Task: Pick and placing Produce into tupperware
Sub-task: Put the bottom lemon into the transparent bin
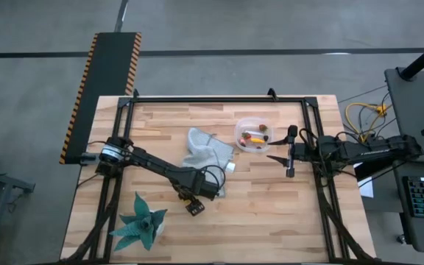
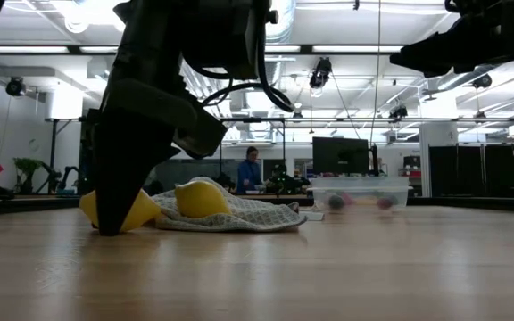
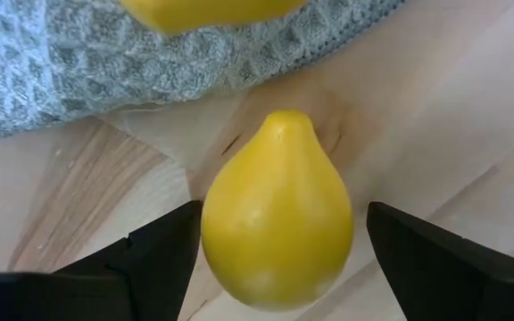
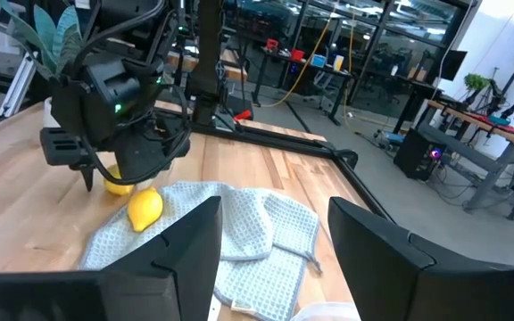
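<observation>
2 lemons (image 3: 277, 214), 1 tupperware (image 1: 254, 134)

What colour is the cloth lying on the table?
Grey-blue, with a waffle weave; the cloth shows best in the left wrist view.

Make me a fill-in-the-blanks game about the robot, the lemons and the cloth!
1. The left gripper is open, with a yellow ____ between its fingers.
2. The second lemon lies on the grey-blue ____.
3. The tupperware already holds a few small pieces, but it holds ____ lemons.
4. The teal spiky plant stands on the ____ arm's side of the table.

Missing words: lemon; cloth; no; left
</observation>
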